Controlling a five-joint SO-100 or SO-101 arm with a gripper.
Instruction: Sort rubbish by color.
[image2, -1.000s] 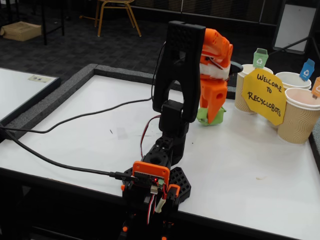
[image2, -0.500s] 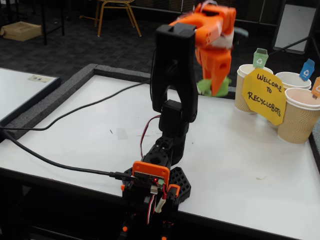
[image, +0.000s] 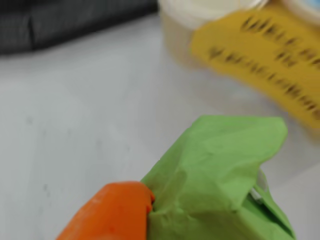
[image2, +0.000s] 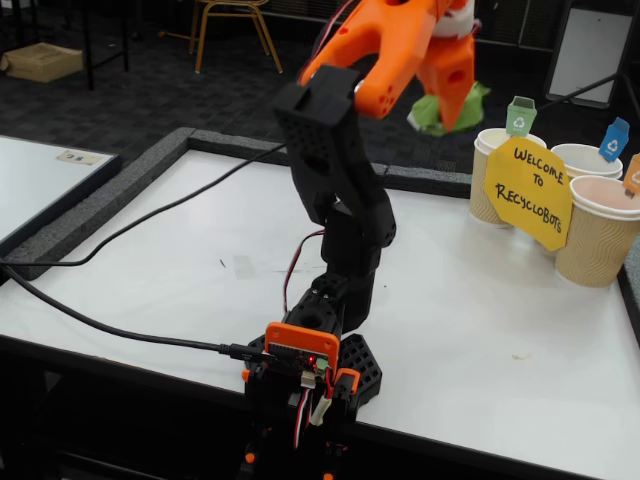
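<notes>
A: Since the arm's base sits at the near edge of the desk (image2: 150, 260), where's the green lump (image2: 447, 112)?

B: Pinched in the tool (image2: 450, 118), held high, clear of the desk.

A: Why there?

B: Probably heading for the green-tagged cup (image2: 492, 175) just beyond.

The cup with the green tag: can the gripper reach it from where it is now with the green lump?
Probably yes. The gripper holds the green lump in the air, just left of the cup with the green tag in the fixed view. Nothing stands between them, and the cup's mouth is open.
</notes>
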